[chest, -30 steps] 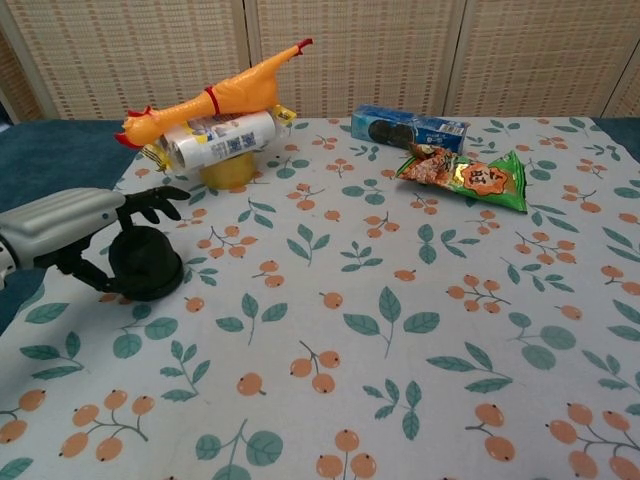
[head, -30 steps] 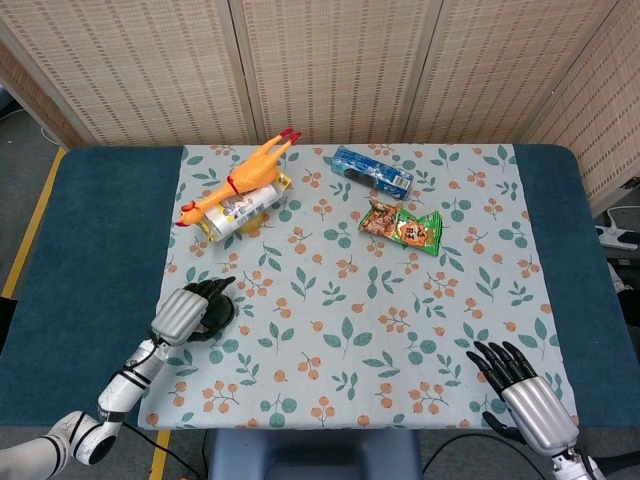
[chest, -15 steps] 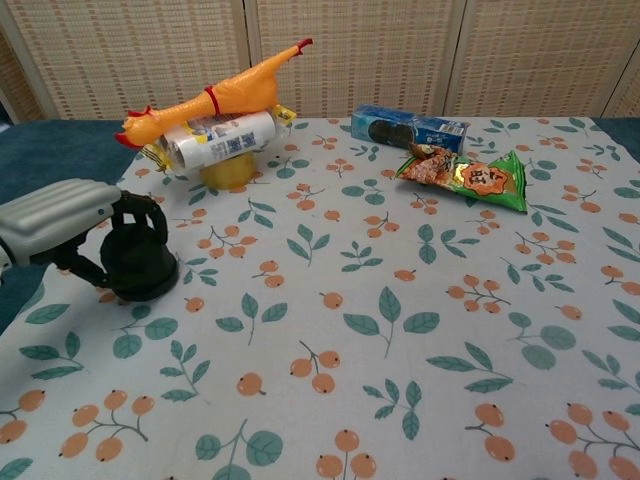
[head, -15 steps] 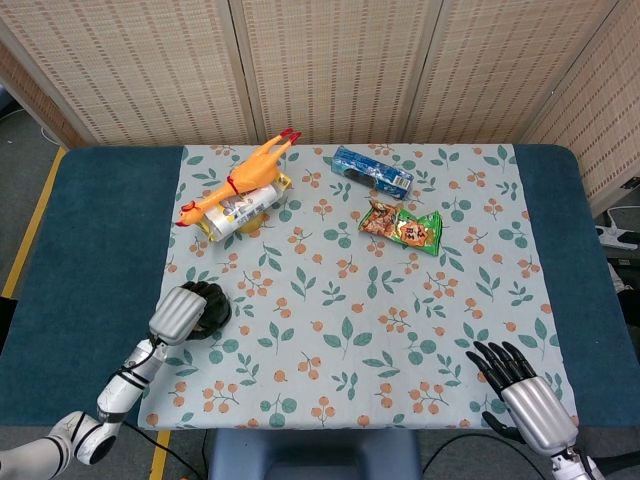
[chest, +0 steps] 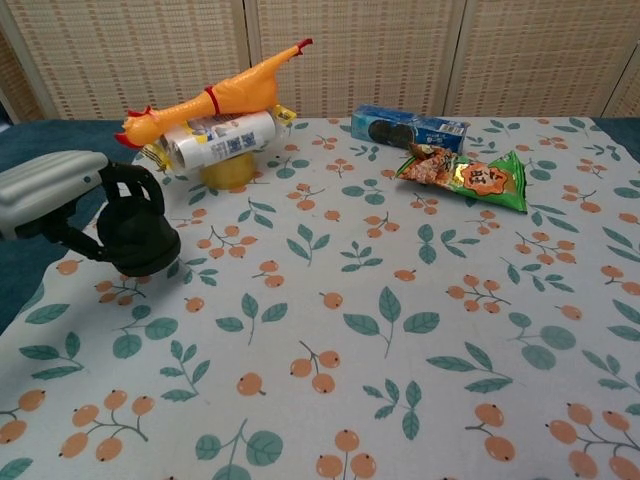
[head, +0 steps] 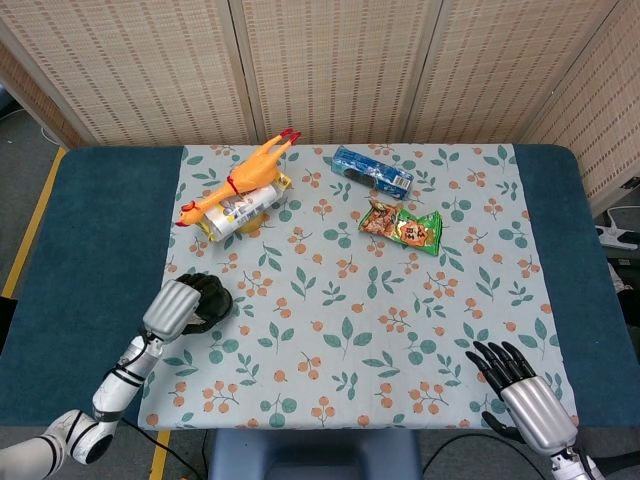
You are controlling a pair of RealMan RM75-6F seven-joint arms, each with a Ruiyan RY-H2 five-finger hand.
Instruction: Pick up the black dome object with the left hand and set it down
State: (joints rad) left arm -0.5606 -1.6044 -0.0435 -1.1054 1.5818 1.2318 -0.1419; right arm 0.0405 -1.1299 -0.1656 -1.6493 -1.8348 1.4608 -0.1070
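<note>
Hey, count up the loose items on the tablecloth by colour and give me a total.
Black: 1, dome object
Orange: 1, rubber chicken
White: 1, bottle
Blue: 1, cookie pack
Green: 1, snack bag
Yellow: 1, item under the bottle
Total: 6

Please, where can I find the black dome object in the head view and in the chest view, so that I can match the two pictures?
Head view: the black dome is at lower left, near the cloth's left edge, gripped by the left hand.
Chest view: the black dome is at middle left, tilted, in the left hand.
Shared landmark: the rubber chicken, lying beyond the dome in both views.
</note>
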